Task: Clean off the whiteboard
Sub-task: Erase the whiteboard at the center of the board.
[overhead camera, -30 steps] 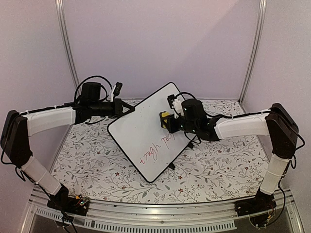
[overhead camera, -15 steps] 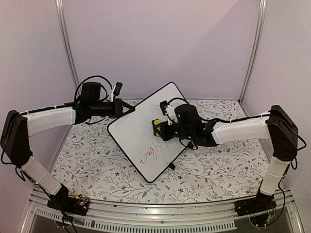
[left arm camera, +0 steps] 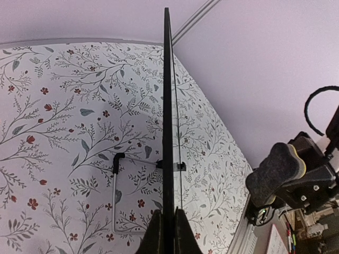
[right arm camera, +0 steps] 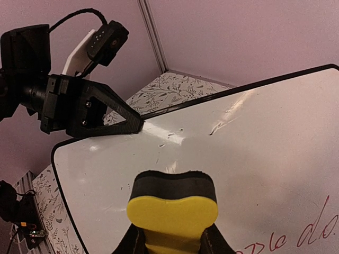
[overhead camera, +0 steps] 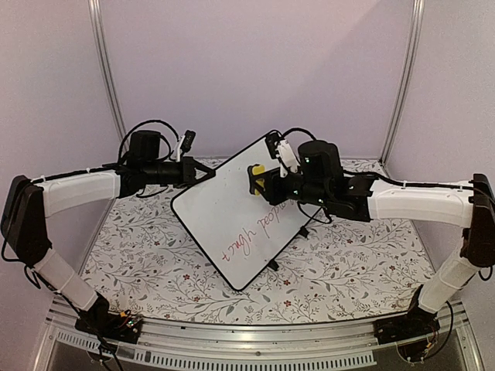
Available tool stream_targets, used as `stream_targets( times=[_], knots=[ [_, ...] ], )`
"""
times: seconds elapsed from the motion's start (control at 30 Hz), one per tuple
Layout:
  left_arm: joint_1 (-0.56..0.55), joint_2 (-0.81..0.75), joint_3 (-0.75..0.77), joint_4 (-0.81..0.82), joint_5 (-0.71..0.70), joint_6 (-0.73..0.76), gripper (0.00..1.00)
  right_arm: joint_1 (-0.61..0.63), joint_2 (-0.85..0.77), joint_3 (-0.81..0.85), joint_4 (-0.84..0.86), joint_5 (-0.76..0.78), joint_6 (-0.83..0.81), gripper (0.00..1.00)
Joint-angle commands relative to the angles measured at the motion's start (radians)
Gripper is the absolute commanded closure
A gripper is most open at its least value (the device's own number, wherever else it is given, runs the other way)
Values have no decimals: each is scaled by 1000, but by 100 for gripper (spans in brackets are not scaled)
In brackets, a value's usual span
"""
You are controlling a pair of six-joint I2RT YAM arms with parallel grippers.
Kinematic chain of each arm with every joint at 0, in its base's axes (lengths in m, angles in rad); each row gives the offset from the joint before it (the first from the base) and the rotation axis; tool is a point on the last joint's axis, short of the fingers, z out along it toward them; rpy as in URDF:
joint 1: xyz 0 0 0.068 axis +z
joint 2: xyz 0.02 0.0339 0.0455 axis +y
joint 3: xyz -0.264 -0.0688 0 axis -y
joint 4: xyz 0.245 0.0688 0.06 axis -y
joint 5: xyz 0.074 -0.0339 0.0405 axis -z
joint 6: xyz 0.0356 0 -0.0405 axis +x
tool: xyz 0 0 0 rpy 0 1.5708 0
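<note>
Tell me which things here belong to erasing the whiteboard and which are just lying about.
In use: whiteboard, yellow eraser, left gripper clamping the board's edge, right gripper holding the eraser.
Just there: floral table cover, metal corner posts.

The whiteboard [overhead camera: 220, 205] at centre frame is white with a thin black frame; its handwriting [overhead camera: 240, 241], lower right on the face, is red and dark. The eraser [overhead camera: 260, 178] is yellow over black felt. The tablecloth [overhead camera: 147, 255] is white with grey-green sprigs and small red flowers. The left arm [overhead camera: 77, 192] and right arm [overhead camera: 418, 202] have white links and black joints.
</note>
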Motion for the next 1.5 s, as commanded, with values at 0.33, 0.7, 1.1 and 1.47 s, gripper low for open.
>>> stream_targets(
  times=[0.33,0.7,1.1,1.47],
  knots=[
    [-5,-21,8,51,33,36,100,10,-6,0,-114,170,-75,100],
    [-5,-17,8,51,34,37,100,-59,317,485,-475,333,-134,100],
    [-2,-14,11,51,37,37,100,-81,543,812,-710,195,-262,100],
    [0,-10,11,53,41,33,100,-19,544,776,-706,72,-328,100]
  ],
)
